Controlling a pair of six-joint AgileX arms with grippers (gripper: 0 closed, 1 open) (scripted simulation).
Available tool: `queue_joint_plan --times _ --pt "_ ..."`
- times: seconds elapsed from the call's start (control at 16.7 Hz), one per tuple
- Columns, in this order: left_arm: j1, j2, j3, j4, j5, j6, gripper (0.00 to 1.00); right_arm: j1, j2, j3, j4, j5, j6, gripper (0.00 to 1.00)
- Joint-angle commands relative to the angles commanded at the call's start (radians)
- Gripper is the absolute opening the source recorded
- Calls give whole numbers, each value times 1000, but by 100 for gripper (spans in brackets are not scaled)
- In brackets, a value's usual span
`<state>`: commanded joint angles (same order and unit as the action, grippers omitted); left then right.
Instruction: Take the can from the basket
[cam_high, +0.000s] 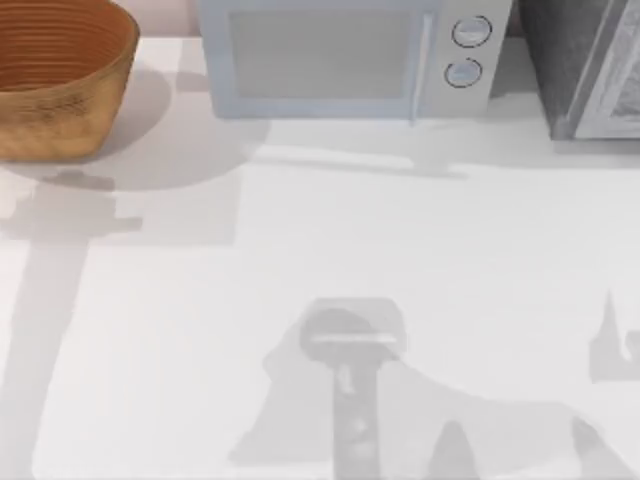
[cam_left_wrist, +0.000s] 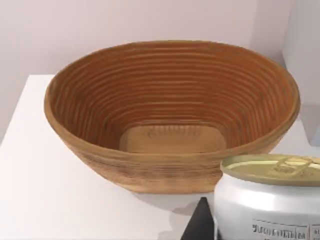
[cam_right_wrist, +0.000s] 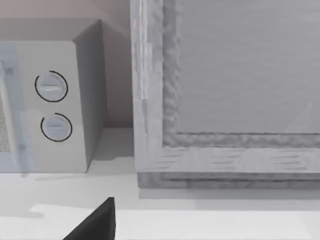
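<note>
The basket (cam_high: 70, 120), round orange-brown wicker, stands at the table's far left corner in the top view. In the left wrist view the basket (cam_left_wrist: 165, 170) has nothing inside; its ribbed walls and flat bottom are bare. The can (cam_left_wrist: 270, 200), white-silver with a gold pull-tab lid, sits close to the camera, outside the basket and nearer than its rim. My left gripper (cam_left_wrist: 250, 230) is shut on the can, and one dark finger (cam_left_wrist: 200, 225) lies against the can's side. One dark finger (cam_right_wrist: 95, 222) of my right gripper (cam_right_wrist: 160, 235) shows well off to the side; the gripper is open and holds nothing.
A grey-white microwave (cam_high: 340, 60) with two round knobs (cam_high: 470, 32) stands at the back middle, door closed. A grey textured box-like unit (cam_high: 590, 70) fills the back right corner. The right wrist view faces the microwave (cam_right_wrist: 50, 100) and that unit (cam_right_wrist: 225, 100). Arm shadows fall on the white table (cam_high: 300, 260).
</note>
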<state>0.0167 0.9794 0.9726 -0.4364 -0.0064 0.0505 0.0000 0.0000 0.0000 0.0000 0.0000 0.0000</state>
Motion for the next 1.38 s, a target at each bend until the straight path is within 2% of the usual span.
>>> queue_joint_plan --times 0.36,0.66,0.84,1.26,1.38 --pt "-18 -605 -591 268 -5 -24 0 0 0 0 0 0 0 100" --pt "-18 -911 -904 406 3 -44 0 0 0 0 0 0 0 100" --pt "-17 -979 -972 436 6 -50 0 0 0 0 0 0 0 100" --pt "-17 -971 -971 436 9 -48 0 0 0 0 0 0 0 100" --pt "-31 -927 -949 456 46 -48 0 0 0 0 0 0 0 100"
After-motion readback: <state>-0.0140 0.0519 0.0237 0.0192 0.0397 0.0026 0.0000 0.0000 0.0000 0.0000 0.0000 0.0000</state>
